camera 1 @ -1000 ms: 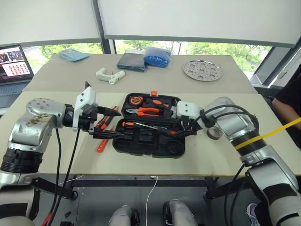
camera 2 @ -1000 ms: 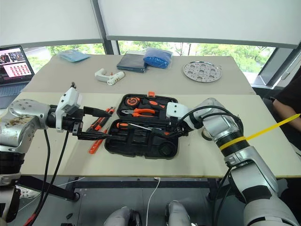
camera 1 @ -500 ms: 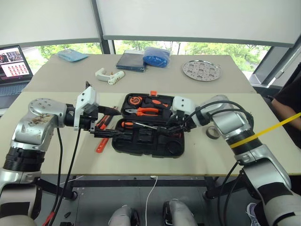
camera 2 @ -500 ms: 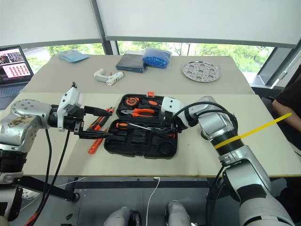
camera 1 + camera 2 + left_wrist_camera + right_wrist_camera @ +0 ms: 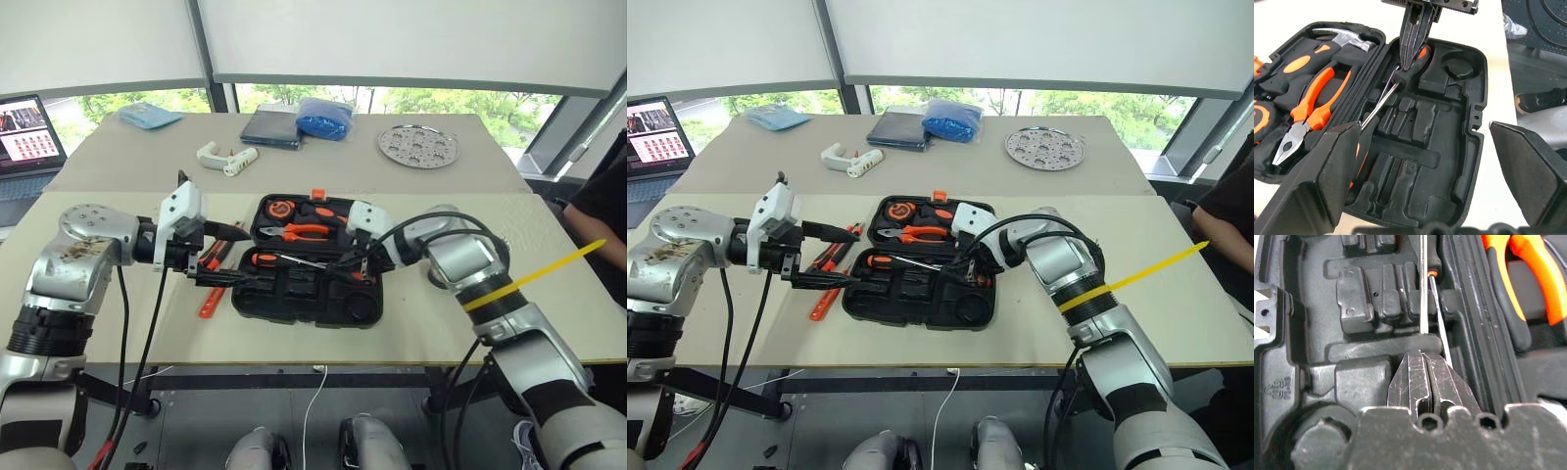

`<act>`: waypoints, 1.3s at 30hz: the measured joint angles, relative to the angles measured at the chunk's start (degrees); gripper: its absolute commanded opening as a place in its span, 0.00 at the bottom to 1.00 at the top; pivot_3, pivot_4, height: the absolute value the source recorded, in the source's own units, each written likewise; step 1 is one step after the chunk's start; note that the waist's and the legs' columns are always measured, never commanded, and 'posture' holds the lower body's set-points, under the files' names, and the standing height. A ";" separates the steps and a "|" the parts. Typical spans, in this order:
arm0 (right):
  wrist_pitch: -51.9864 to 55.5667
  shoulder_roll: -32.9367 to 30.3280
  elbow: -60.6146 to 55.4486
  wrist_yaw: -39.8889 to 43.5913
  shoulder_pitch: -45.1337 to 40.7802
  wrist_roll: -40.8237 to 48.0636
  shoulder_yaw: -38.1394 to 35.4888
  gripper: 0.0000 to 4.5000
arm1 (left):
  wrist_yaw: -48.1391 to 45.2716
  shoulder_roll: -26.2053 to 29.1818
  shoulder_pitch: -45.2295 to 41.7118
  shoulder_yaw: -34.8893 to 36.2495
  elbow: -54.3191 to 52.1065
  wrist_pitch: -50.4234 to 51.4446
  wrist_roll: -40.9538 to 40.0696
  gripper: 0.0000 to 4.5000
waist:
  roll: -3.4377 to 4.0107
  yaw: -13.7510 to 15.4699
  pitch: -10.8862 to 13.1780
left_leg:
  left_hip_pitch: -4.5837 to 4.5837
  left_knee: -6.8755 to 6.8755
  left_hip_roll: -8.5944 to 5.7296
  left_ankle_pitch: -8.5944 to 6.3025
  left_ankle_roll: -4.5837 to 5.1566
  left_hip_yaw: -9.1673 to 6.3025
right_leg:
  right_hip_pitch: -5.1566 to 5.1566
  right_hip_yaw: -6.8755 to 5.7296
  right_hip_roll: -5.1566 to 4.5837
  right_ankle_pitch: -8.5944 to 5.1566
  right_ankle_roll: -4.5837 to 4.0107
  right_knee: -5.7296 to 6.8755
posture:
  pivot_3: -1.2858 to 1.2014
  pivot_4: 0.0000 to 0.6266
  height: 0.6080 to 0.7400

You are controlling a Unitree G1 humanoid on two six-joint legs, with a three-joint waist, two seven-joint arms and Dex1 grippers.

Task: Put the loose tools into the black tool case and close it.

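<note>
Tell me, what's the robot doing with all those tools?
The robot is packing loose tools into the open black tool case. Its right gripper is shut over a screwdriver lying in the case's front half. Its left gripper is open beside the case's left edge. Pliers sit in the back half. More orange tools lie on the table, left of the case.

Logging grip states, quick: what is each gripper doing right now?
Left gripper: open, holding nothing.
Right gripper: shut, fingertips on a screwdriver in the black tool case.
</note>
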 measured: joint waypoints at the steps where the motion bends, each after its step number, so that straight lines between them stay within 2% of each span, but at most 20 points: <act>1: 0.05 -0.08 -0.63 0.25 0.35 0.02 0.00 0.00 | -0.03 0.00 0.00 -0.01 0.02 -0.05 0.03 1.00 | 0.00 0.00 0.00 | 0.00 0.00 0.00 0.00 0.00 0.00 | 0.00 0.00 0.00 0.00 0.00 0.00 | 0.52 0.24 0.84; 5: 1.94 -0.56 -3.69 1.87 2.10 1.32 0.16 0.00 | -0.25 0.00 -0.02 -0.12 0.33 -0.93 0.23 1.00 | 0.00 -0.02 0.00 | 0.00 0.00 -0.01 0.00 0.00 0.00 | -0.01 0.01 -0.01 0.00 0.00 0.00 | 0.52 0.24 0.84; 9: 3.00 -0.36 -3.86 0.50 0.11 2.19 -0.94 0.00 | -0.51 0.00 -0.51 -0.27 0.80 -1.15 0.42 1.00 | 0.00 -0.09 0.00 | 0.02 0.00 0.01 0.01 -0.02 0.00 | -0.01 0.01 0.00 0.00 -0.01 0.04 | 0.52 0.24 0.84; 13: 1.24 1.11 0.80 -3.23 -2.20 1.66 -1.96 0.00 | -0.72 0.00 -1.42 -0.45 1.29 -1.23 0.80 1.00 | -0.01 -0.04 0.00 | 0.03 0.00 -0.01 0.01 -0.02 0.01 | -0.01 0.01 -0.01 -0.01 -0.02 0.04 | 0.52 0.24 0.84; 20: -3.34 2.71 6.72 -5.85 -1.05 -0.65 -0.11 0.00 | -0.77 0.00 -1.48 -0.80 1.34 -1.27 0.89 1.00 | -0.01 -0.05 0.00 | 0.02 -0.01 -0.01 0.01 -0.02 0.02 | -0.01 0.01 0.00 -0.01 -0.02 0.05 | 0.52 0.24 0.84; 39: 2.99 -0.02 -5.25 -3.25 1.54 2.21 -1.20 0.00 | -0.79 -1.39 -2.06 -1.10 3.20 -2.77 2.09 1.00 | -0.01 -0.06 0.00 | 0.02 0.00 0.01 0.01 -0.02 0.01 | -0.02 0.02 0.00 -0.02 -0.02 0.08 | 0.52 0.24 0.84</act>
